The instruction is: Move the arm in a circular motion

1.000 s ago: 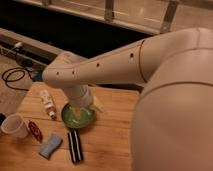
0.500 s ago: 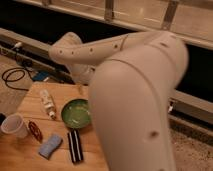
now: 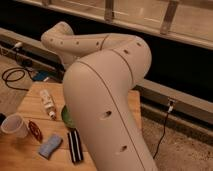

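The cream-white arm (image 3: 107,95) fills the middle of the camera view, its thick rounded segments folded over the wooden table (image 3: 30,105). One segment with a row of small dark holes (image 3: 75,42) reaches toward the upper left and bends down behind the big near segment. The gripper is hidden behind the arm, so it does not show.
On the table lie a white bottle (image 3: 47,104), a white cup (image 3: 13,126), a red item (image 3: 35,131), a blue sponge (image 3: 49,145), a black striped bar (image 3: 75,146) and a green bowl (image 3: 66,116), partly covered by the arm. Black cables (image 3: 12,77) lie on the floor at left.
The arm has swung across the view; its large near segment now covers more of the table and most of the green bowl. The arm has moved left, showing more floor at right.
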Robot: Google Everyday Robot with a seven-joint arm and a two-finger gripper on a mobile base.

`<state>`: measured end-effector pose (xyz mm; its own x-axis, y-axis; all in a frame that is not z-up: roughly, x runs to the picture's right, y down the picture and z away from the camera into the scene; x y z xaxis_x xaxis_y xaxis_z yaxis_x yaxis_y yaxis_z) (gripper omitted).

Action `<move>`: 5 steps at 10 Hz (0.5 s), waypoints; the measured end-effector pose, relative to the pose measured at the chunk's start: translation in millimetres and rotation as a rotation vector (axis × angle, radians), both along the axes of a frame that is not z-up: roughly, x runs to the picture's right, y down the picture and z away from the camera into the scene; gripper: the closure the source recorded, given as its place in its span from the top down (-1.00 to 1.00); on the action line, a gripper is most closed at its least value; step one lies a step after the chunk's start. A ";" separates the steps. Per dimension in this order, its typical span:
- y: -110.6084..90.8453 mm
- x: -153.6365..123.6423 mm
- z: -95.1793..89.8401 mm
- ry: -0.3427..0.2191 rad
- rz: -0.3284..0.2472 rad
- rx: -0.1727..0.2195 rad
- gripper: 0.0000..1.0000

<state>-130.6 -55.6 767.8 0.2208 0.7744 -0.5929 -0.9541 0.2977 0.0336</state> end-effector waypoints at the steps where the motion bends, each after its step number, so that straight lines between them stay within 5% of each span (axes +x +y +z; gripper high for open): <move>1: 7.0 -8.4 -7.4 -0.032 -0.016 -0.006 0.30; 5: 63.7 -39.7 -53.7 -0.121 -0.062 -0.034 0.30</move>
